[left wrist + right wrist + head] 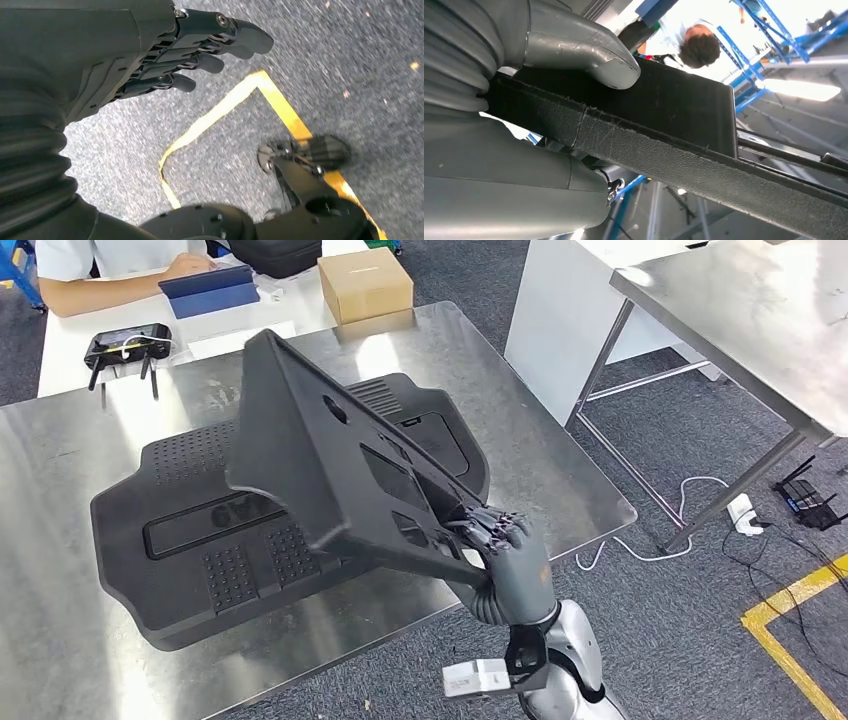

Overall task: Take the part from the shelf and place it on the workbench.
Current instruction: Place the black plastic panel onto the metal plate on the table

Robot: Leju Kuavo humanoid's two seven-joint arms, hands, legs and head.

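A large black plastic panel part point(330, 460) is tilted up on edge over the steel workbench point(80, 640), above a second flat black part point(200, 540) lying on the bench. My right hand point(505, 560) grips the raised panel at its lower right corner, fingers over its face. In the right wrist view the grey thumb point(589, 52) presses on the panel's black edge point(664, 120). My left hand point(200, 45) hangs beside me over grey carpet, its fingers apart and holding nothing.
A cardboard box point(365, 283), a black controller point(128, 346) and a person with a blue tablet point(208, 288) are at the far side. Another steel table point(740, 310) stands to the right. Cables point(700, 500) and yellow floor tape point(790, 630) lie on the carpet.
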